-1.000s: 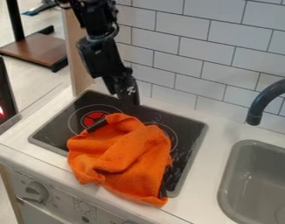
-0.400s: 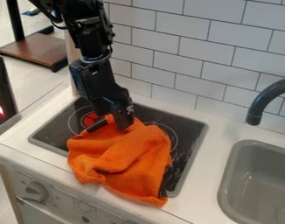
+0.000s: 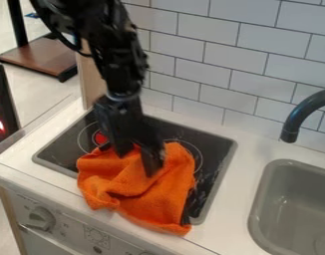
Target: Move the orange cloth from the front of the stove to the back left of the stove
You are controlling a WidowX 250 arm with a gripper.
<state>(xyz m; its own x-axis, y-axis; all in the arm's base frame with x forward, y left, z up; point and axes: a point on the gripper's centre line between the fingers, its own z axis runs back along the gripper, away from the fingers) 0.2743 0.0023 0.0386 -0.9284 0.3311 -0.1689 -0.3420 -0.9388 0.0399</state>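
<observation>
Across the stove (image 3: 215, 144), we see a crumpled orange cloth (image 3: 135, 194) draped past its front edge. Over the stove, our hand (image 3: 138, 160) is at the cloth, fingers apart. Beside the stove is a sink (image 3: 295, 191).

- Camera above and in front of the gripper's (image 3: 137, 162) jaws, slanting down.
- Faces the tiled wall (image 3: 212, 74) behind them.
- Mid-range: takes in stove (image 3: 215, 149) beneath jaws, sink (image 3: 258, 209) off to one side.
</observation>
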